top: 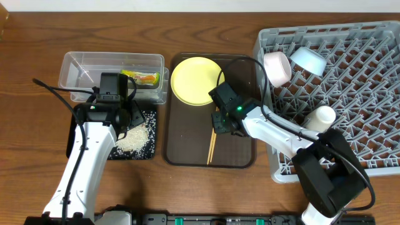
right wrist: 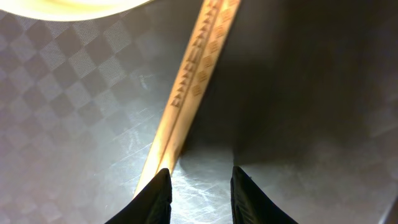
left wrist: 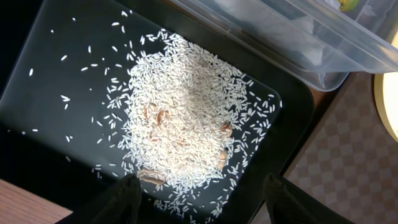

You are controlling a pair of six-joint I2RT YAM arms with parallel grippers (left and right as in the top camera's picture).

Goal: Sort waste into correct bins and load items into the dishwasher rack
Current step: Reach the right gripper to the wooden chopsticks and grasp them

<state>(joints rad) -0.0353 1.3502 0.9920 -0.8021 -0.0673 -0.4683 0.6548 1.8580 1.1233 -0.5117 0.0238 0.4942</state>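
Wooden chopsticks (right wrist: pixel 193 81) lie side by side on the brown tray (top: pixel 240 147), just below the plate (top: pixel 195 80). Your right gripper (right wrist: pixel 199 182) hangs low over them, jaws parted, holding nothing. The pair runs past one finger rather than between the two. They look light, stiff and thin, likely to roll or split apart, so centre up and pinch both across the middle. Left gripper (left wrist: pixel 202 190) gapes empty over the rice (left wrist: pixel 180 118) on the black tray (left wrist: pixel 37 143).
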